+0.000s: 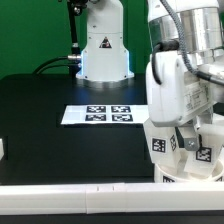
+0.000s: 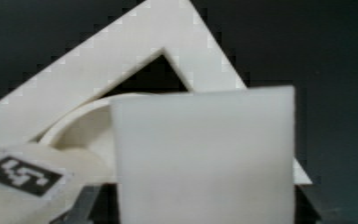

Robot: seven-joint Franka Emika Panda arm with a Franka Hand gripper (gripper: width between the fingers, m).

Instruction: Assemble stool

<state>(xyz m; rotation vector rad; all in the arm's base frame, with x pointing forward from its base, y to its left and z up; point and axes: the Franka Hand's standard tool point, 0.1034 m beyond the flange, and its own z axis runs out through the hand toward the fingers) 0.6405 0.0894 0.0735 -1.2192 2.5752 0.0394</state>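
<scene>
Arm (image 1: 180,70): fills the right side of the exterior frame, reaching down to the lower right corner.
Gripper (image 1: 181,150): low at the lower right of the exterior frame, just above the white rail (image 1: 80,195) that runs along the bottom edge.
Jaws: partly spread around a chunky white leg; in the wrist frame a broad white block (image 2: 202,150), apparently the leg, fills the centre between the dark finger tips at the bottom edge. The contact itself is not clearly visible.
Leg (image 1: 178,143): white, with black-and-white square tags facing the camera, upright or nearly so at the gripper, lower right of the exterior frame.
Second tagged part (image 2: 25,178): a white piece with a square tag at the lower left of the wrist frame, just beside the block; a rounded white edge curves behind it, and I cannot tell whether that is the seat.
White angled frame (image 2: 158,40): forms a triangle shape across the upper half of the wrist frame, dark table inside it.
Marker board (image 1: 98,114): flat on the black table (image 1: 50,140), centre of the exterior frame, well apart from the gripper.
Robot base (image 1: 103,45): top centre, behind the board.
Small white object (image 1: 3,148): at the left edge, too cropped to identify.
</scene>
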